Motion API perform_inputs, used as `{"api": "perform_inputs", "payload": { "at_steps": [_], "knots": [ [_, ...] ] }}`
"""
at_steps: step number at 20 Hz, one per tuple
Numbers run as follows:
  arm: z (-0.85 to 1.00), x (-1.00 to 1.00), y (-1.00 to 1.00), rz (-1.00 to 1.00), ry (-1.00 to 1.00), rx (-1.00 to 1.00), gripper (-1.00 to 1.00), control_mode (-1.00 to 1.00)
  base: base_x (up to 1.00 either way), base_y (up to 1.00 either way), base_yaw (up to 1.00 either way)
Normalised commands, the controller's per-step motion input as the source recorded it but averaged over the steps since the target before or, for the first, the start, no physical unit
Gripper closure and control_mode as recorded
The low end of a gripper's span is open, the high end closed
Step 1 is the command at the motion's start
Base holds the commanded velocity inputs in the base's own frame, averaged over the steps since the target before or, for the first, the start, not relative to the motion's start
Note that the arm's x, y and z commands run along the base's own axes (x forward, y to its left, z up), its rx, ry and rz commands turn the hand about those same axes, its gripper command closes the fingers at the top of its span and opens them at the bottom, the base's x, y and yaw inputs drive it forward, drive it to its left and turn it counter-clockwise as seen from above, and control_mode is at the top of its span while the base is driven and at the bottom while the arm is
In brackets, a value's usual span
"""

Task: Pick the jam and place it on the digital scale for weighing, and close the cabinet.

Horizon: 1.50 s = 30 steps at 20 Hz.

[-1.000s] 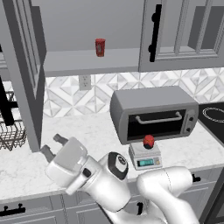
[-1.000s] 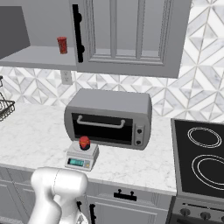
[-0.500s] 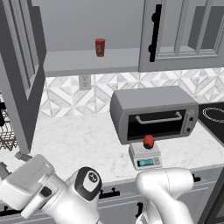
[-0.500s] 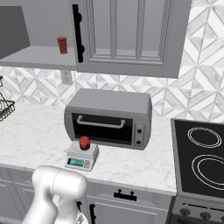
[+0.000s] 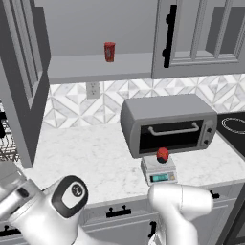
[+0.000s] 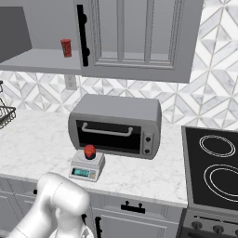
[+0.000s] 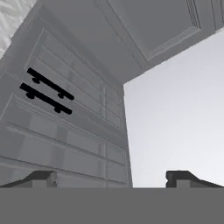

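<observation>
The jam (image 5: 162, 154) sits on the digital scale (image 5: 159, 170) on the table (image 5: 95, 162). My claw (image 7: 111, 177) gapes wide, empty, facing what seems cabinet (image 5: 21, 72) panelling. Closing remains: I must reach the open left door and push it shut.

left base view: we look forward and down from behind the arm's left, over the worktop (image 5: 95, 158) front edge.
right base view: we look from behind its right, with the stove (image 6: 214, 172) at the worktop's right end.
shared: both take in the toaster oven (image 5: 167, 124), digital scale (image 6: 87, 166), open cabinet (image 5: 201, 38).
hand view: we face close, tilted, at panelled doors with two black handles (image 7: 46, 91).
</observation>
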Motion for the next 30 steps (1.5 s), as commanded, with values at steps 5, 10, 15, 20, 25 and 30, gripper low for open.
{"api": "perform_inputs", "payload": {
  "at_steps": [5, 10, 15, 20, 25, 30],
  "knots": [
    [-0.3, 0.21, 0.05, 0.08, 0.02, 0.53, -1.0, -1.0, 0.0, 0.0, 0.0],
    [-0.09, 0.15, -0.37, -0.01, 0.01, 0.49, -1.0, -1.0, 0.0, 0.0, 0.0],
    [0.02, 0.23, -0.98, -0.1, 0.26, 0.55, -1.0, -1.0, 0.0, 0.0, 0.0],
    [-0.06, 0.81, -0.56, -0.37, 0.39, 0.29, -1.0, -1.0, 0.0, 0.0, 0.0],
    [-0.04, 0.71, -0.62, -0.43, 0.4, 0.22, -1.0, -1.0, 0.0, 0.0, 0.0],
    [0.0, 0.98, -0.53, -0.25, 0.36, 0.14, -1.0, -1.0, 0.0, 0.0, 0.0]
  ]
}}
